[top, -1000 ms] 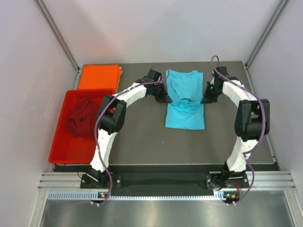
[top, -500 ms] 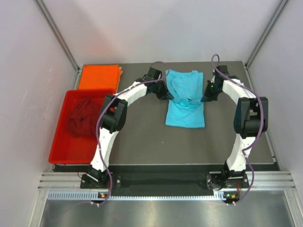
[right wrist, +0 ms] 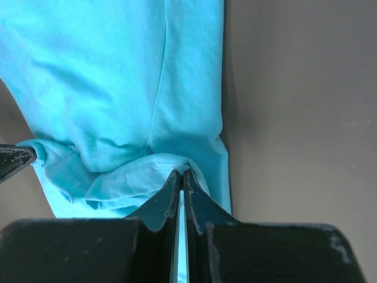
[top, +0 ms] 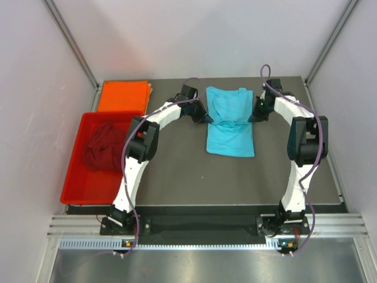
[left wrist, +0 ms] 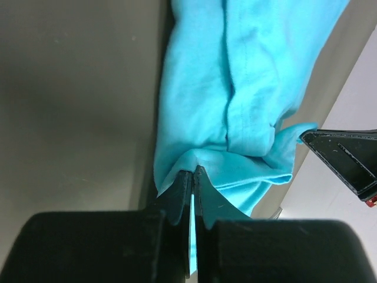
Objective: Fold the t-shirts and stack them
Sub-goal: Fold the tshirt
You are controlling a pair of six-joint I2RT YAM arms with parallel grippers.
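Observation:
The turquoise-blue t-shirt point(top: 230, 127) lies on the table's far middle, its near part doubled over toward the back. My left gripper point(top: 207, 119) is shut on the shirt's left edge; the pinched cloth shows in the left wrist view point(left wrist: 194, 159). My right gripper point(top: 252, 119) is shut on its right edge, seen in the right wrist view point(right wrist: 177, 162). The folded orange t-shirt point(top: 122, 96) lies at the far left. The dark maroon t-shirt point(top: 103, 145) is crumpled in the red tray point(top: 79, 183).
The red plastic tray stands at the left edge of the grey table point(top: 200, 183). White walls enclose the table on three sides. The right gripper's fingertip shows in the left wrist view point(left wrist: 341, 159).
Both grippers have moved toward the back of the table, carrying the shirt's pinched edges over the rest of it. The visible shirt has become shorter.

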